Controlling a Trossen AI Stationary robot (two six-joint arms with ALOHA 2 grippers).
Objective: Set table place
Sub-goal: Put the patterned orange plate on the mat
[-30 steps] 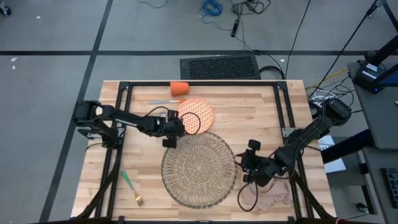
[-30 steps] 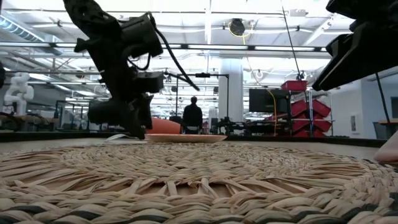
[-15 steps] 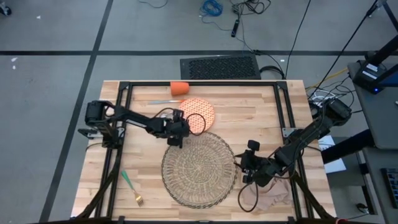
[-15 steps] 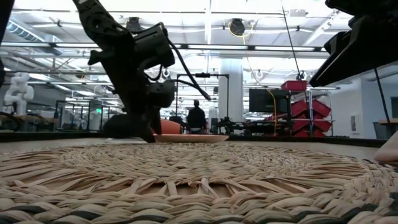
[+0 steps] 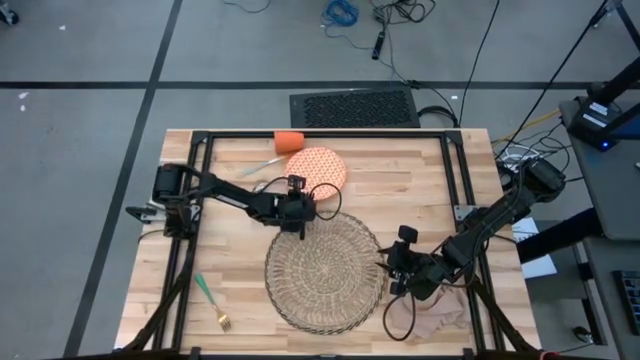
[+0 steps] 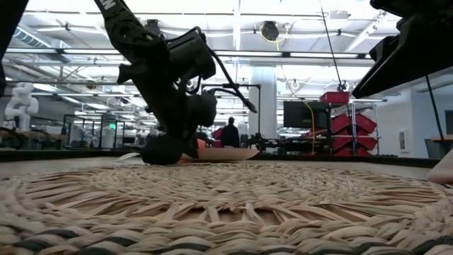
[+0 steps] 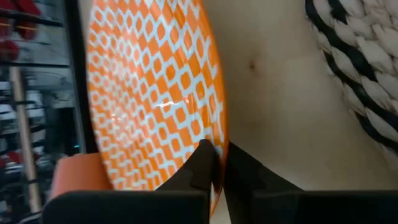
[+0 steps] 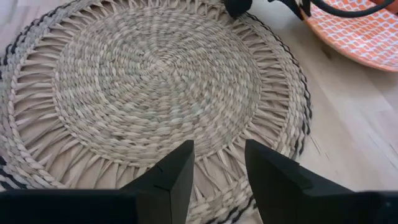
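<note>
Plate: the orange-patterned plate lies at the far side of the worktop, just beyond the woven placemat; its near rim appears tilted up in the low view.
Left gripper: the left gripper is clamped on the plate's near rim.
Change: a second ago its jaws stood wide beside the plate; now they are closed on the rim, and the plate has shifted. Judgement: the plate is secured for transfer onto the placemat.
Right gripper: the right gripper hangs parted and empty at the placemat's right edge.
Outlying items: cup, fork and napkin are not yet placed.
Markings: no legible writing or brand.
</note>
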